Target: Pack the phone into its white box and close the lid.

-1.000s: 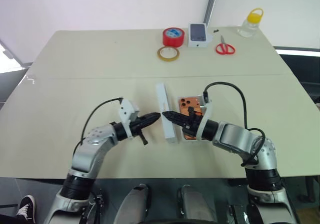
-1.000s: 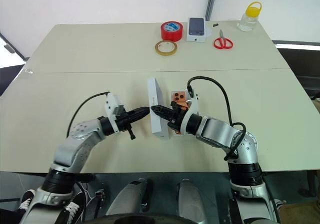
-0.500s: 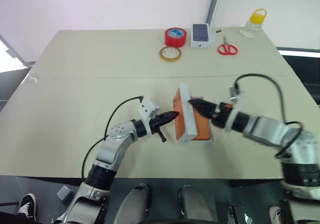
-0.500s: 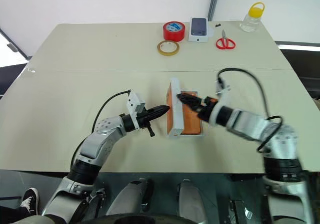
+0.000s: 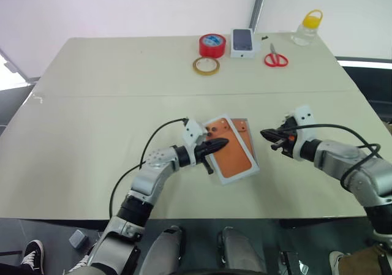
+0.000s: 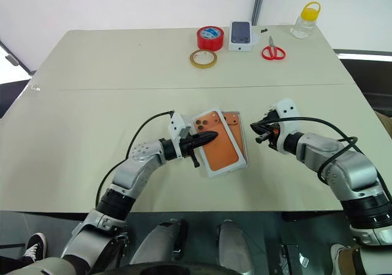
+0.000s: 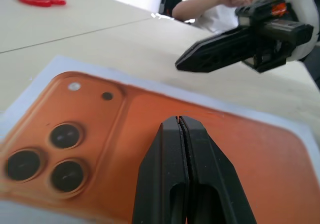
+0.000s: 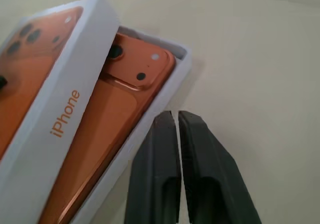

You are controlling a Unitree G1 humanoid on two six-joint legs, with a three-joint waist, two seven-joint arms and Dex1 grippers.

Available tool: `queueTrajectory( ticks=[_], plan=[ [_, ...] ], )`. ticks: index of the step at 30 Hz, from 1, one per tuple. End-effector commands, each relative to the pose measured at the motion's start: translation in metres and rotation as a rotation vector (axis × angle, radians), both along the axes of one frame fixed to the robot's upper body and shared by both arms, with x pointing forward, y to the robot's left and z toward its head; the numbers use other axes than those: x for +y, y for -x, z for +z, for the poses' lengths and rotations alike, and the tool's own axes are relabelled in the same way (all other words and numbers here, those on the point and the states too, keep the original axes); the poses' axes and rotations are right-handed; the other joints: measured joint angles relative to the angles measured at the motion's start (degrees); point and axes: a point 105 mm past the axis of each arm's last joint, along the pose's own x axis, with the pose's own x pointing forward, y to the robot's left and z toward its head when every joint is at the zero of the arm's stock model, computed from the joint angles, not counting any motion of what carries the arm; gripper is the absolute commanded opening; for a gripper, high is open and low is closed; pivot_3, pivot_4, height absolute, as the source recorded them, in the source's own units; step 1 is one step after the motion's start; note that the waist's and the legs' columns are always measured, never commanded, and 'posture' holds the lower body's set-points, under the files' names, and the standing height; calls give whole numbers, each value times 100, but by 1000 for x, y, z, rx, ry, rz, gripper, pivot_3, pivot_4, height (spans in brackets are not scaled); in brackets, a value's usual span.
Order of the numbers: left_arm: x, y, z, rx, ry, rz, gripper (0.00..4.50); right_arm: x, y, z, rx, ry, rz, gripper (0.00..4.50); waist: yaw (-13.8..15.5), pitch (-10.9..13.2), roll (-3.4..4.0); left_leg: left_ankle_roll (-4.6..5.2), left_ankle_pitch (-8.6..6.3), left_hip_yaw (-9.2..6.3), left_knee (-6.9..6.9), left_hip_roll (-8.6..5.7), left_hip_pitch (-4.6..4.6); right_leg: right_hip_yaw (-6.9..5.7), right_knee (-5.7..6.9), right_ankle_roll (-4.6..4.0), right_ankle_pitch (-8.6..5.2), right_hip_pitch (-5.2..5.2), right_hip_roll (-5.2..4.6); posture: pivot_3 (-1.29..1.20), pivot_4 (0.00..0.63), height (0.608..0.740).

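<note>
Orange print faces up now on the lid [image 5: 229, 154]: a second ago it stood on its long edge beside the tray near the centre of the frame, and it has since dropped over, lying askew across the white box [image 6: 236, 141], which it does not yet sit square on. From the right wrist view the phone [image 8: 122, 87] lies inside the tray, its camera corner showing from under the lid's raised side. So packing looks done and closing half done. The left gripper [image 5: 219, 144], jaws shut, rests its tip on the lid's printed top; the right gripper [image 5: 269, 134], jaws also shut and empty, has swung out to centre right, apart from the box. Bare worktop [image 5: 92, 103] lies on all sides; tape rolls, scissors, a small boxed phone and a bottle stand well away along the top edge.
</note>
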Motion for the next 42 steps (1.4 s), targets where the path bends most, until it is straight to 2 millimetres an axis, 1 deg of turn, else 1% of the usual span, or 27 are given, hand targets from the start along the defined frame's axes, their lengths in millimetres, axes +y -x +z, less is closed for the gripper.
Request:
queueTrajectory(
  ticks=[1,3,4,7,12,15,16,19,24,29,32,35,42],
  plan=[
    [16,8,14,-42,1,-1,37,17,1,23,-144,45,115,62,4,0,0,0,0,-1,0,0,0,3,0,0,0,0,-1,0,150,740],
    [29,15,14,-20,-15,1,37,22,1,27,-158,33,155,62,-6,1,-1,-1,0,-2,-2,1,0,6,-1,0,0,0,-1,0,150,740],
    [33,18,13,-12,-27,2,37,24,2,26,-158,46,176,62,-2,1,0,-1,0,-3,-2,1,0,6,-1,-1,0,-1,-1,0,150,740],
    [43,28,2,37,-87,-9,37,25,3,18,-165,111,211,62,18,1,1,-1,0,-5,-2,0,0,5,-1,-2,0,1,-3,0,150,740],
    [54,38,-19,88,-173,-12,37,29,3,13,-177,162,240,62,21,1,1,-2,-1,-5,-5,-3,0,5,-6,-2,0,0,-9,0,150,740],
    [55,33,-33,104,-222,21,37,32,7,8,-161,176,275,62,23,1,2,-2,-1,-6,-6,-2,0,5,-5,-3,0,0,-9,0,150,740],
    [53,31,-35,103,-228,32,37,32,8,6,-159,185,283,62,24,1,2,-2,-1,-6,-5,-3,0,4,-5,-3,0,1,-9,0,150,740],
    [38,20,-35,77,-217,47,37,30,8,4,-156,192,280,62,86,0,3,-2,-1,-6,-2,-6,1,2,-6,-3,0,4,-14,0,150,740],
    [13,5,-34,57,-181,42,37,35,11,2,-149,187,302,62,156,-1,3,-2,-1,-5,-1,-10,1,1,-9,-2,0,5,-18,0,150,740],
    [4,-8,-33,56,-159,50,37,33,12,2,-148,186,285,62,151,-4,3,-2,-1,-5,1,-14,7,-4,-9,-1,0,15,-21,0,150,740],
    [-7,-12,-24,40,-123,35,37,27,12,1,-145,195,266,62,154,-5,3,-2,-1,-6,2,-13,10,-6,-9,-1,0,18,-21,0,150,740],
    [-18,-12,-20,26,-115,12,37,21,13,0,-147,214,247,62,157,-5,2,-1,-1,-7,4,-17,9,-8,-9,2,-1,21,-24,0,150,740],
    [-32,-13,-16,12,-107,-15,37,8,15,-5,-132,239,201,62,149,-4,0,-2,-1,-8,5,-18,9,-10,-9,3,-1,21,-24,0,150,740]
  ],
)
